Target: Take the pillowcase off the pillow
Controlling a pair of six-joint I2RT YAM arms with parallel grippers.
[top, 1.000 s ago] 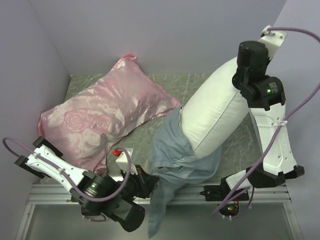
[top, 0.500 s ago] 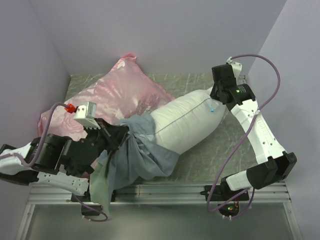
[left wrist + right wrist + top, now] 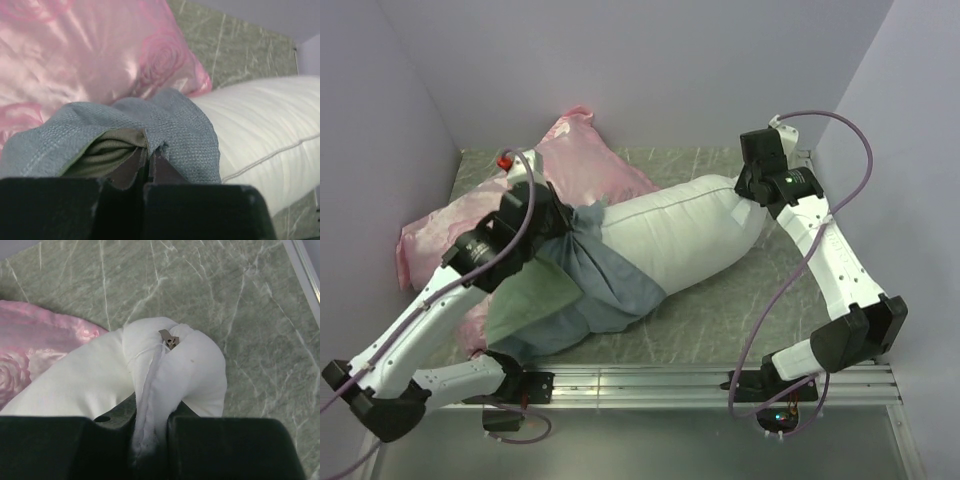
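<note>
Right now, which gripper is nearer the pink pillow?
Left. The left gripper, shut on the pillowcase, is right at the pink pillow's edge. The right gripper pinches the white pillow's far end, with that pillow lying between it and the pink one.

In the top view, the pillow [image 3: 680, 235] is laid across the middle of the table [image 3: 750, 320], its length running from 8 o'clock to 2 o'clock. Its 8 o'clock end is covered by the pillowcase [image 3: 605, 290], which is bunched there and spread on toward 7 o'clock. The satin pillow [image 3: 590, 160] is placed at 10 o'clock, behind the pillowcase and touching it. The pillowcase's far edge is pinched by the left gripper [image 3: 149, 162]. The pillow's 2 o'clock corner is pinched by the right gripper [image 3: 150, 415].
</note>
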